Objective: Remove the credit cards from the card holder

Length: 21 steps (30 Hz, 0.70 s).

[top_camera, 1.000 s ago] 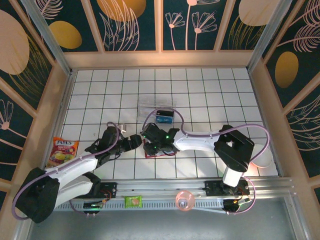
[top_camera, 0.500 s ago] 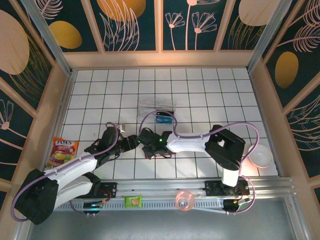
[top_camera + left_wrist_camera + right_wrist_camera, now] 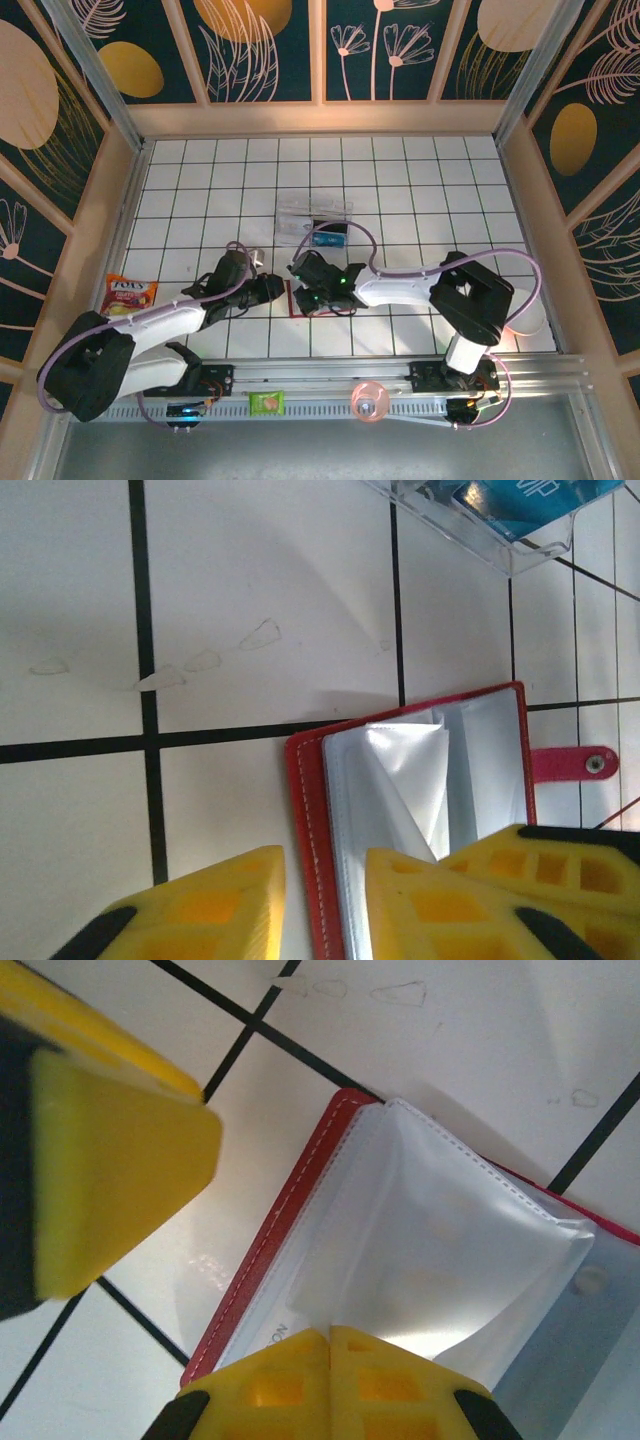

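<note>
One blue card (image 3: pixel 520 495) in clear box (image 3: pixel 480 548); card holder (image 3: pixel 470 760) lies open.

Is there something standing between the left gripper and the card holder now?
Nothing visible does. The left gripper has its open fingers astride the red cover edge of the card holder; the right gripper is shut on a clear sleeve.

I get bright, even overhead light and soft table (image 3: pixel 250 580) shadows; plastic sleeves (image 3: pixel 440 1250) glare white, close-ups slightly soft.
</note>
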Motion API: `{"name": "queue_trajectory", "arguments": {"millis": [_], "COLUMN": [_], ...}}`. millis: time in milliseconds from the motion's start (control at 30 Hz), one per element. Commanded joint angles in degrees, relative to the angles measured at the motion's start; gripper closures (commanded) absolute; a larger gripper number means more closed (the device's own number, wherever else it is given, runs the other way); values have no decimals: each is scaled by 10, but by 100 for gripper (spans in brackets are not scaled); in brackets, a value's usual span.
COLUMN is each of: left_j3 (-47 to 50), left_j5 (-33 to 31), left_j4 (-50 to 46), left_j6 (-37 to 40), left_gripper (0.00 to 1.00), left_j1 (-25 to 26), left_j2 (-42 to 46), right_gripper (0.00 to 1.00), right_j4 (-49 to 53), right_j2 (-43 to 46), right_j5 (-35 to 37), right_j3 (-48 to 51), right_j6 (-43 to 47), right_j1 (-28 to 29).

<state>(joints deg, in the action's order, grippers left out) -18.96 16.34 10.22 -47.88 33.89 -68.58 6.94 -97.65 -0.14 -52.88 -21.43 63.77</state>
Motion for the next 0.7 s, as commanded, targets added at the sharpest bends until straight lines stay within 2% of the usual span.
{"name": "queue_trajectory", "arguments": {"millis": [0,233,300,367,467,667], "left_j3": [-19,-50,-60,-70,-85,-116], "left_j5": [17,25,29,32,37,52], "left_j4": [29,32,32,31,21,4], "left_j6": [2,9,10,10,12,16], "left_gripper": [77,81,81,82,82,82], "left_j1": [5,26,34,41,53,94], "left_j2": [-17,-65,-78,-86,-91,-128], "right_gripper": [100,98,88,74,63,60], "right_j4": [-43,-58,-59,-59,-57,-25], "right_j2": [30,53,60,73,109,211], "right_j5": [-20,-12,-6,6,46,148], "right_j3": [17,31,35,41,60,103], "right_j6": [-16,-22,-25,-30,-40,-80], "right_j1": [-4,-8,-8,-8,-9,-31]}}
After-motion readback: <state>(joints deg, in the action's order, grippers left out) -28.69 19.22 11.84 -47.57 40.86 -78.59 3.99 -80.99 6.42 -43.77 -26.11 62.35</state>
